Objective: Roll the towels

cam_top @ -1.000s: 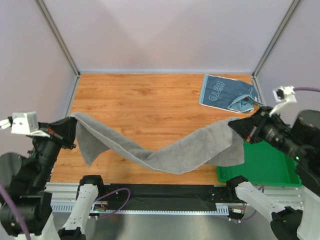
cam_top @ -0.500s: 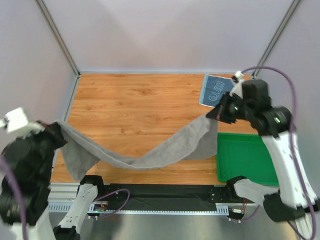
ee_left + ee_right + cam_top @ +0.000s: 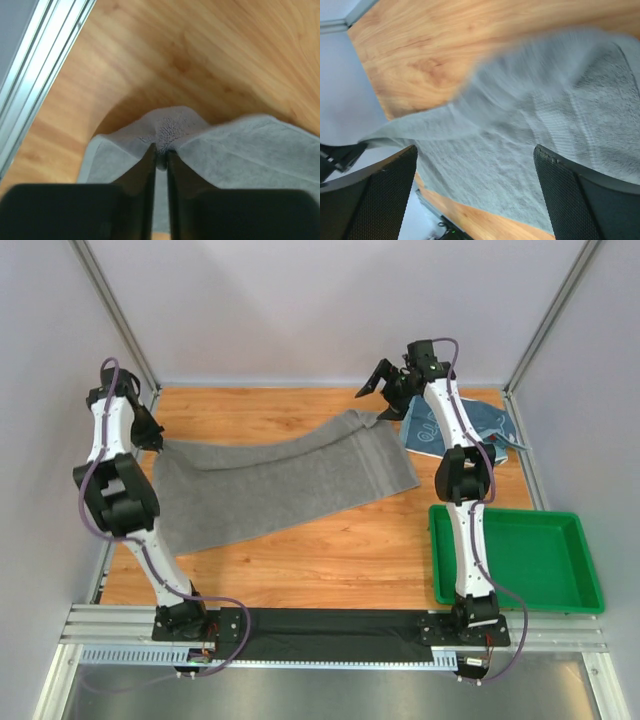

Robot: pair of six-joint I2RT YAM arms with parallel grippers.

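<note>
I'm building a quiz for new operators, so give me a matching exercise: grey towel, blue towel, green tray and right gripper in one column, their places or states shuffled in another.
Things:
1. grey towel
2. blue towel
3. green tray
4. right gripper

Places or states:
a. near right side
b. far right corner of the table
c. spread mostly flat across the middle
d. open, holding nothing

Pairs: 1-c, 2-b, 3-a, 4-d.

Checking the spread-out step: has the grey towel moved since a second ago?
Yes. The grey towel moved toward the far wall: earlier its right end overlapped a corner of the green tray; now it lies mostly flat, clear of it.
</note>
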